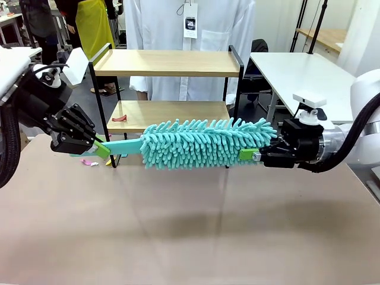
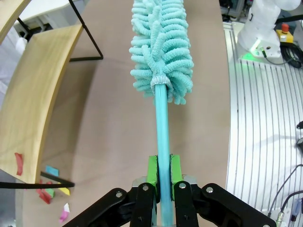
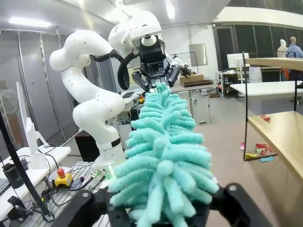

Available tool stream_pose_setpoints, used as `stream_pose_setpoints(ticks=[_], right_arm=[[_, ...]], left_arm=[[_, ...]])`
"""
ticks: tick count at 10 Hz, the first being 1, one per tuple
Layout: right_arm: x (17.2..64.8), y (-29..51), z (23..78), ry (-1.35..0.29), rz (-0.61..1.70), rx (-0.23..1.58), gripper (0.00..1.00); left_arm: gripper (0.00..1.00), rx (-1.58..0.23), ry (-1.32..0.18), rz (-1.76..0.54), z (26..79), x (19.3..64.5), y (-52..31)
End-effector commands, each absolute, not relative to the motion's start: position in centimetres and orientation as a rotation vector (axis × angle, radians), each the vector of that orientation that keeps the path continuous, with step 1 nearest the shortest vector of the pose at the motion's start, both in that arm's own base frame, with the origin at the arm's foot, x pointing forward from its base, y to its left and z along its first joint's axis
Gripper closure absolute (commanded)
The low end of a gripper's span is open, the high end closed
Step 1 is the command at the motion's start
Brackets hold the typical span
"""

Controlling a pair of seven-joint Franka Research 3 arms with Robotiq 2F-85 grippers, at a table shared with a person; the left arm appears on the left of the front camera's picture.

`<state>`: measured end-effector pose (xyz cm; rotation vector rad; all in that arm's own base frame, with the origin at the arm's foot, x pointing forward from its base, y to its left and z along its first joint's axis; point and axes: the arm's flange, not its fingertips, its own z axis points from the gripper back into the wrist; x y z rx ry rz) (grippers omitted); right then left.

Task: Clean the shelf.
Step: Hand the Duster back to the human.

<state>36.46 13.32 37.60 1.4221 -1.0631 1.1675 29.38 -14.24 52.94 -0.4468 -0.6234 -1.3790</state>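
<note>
Front view: the tabletop (image 1: 190, 237) carries the shelf (image 1: 166, 89) at its far side. In front of it a teal chenille duster (image 1: 205, 144) hangs level; the left pincer (image 1: 102, 148) is clamped on its handle, the right pincer (image 1: 252, 155) closed on its fluffy tip. Paper scraps (image 1: 90, 161) lie below the left pincer.

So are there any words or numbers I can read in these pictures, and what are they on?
None can be read.
Hang tag on the white garment behind the shelf: dark print, too small to read.
Red button box beside the robot base: markings too blurred to read.
</note>
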Motion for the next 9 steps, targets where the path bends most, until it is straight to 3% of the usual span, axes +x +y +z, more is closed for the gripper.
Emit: stream_pose_setpoints(ticks=[1, 9], right_arm=[[35.1, 13.1, 37.4, -1.087, 1.186, 1.434, 1.0], [36.5, 13.0, 37.5, -1.078, 1.173, 1.418, 1.0]], left_arm=[[0.87, -0.463, -0.634, -1.379, 53.3, 29.1, -14.6], [0.87, -0.463, -0.634, -1.379, 53.3, 29.1, -14.6]])
